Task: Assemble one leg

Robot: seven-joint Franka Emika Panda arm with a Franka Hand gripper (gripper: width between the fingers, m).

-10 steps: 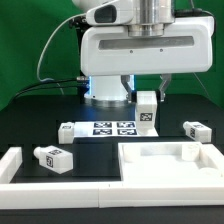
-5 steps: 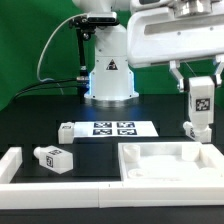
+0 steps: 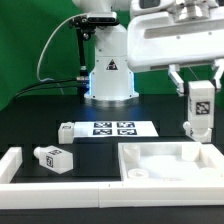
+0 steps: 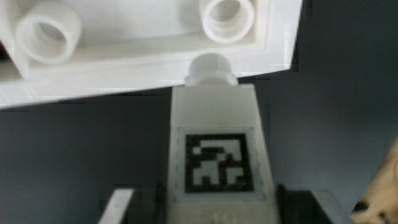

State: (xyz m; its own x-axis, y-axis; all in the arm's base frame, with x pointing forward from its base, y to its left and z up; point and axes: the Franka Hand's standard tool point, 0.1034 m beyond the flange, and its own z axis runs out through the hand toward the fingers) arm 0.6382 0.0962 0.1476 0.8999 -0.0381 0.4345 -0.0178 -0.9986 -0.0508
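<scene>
Exterior view: the leg (image 3: pixel 201 100) is held upright by fingers (image 3: pixel 178 82) closed on it, above the panel (image 3: pixel 170 160) at the exterior view's right; next, its tip probably needs lining up with the corner hole (image 4: pixel 228 18).

bg: green backdrop (image 3: pixel 25 40) | surf: black tabletop (image 3: pixel 30 122) | light: even, bright
</scene>
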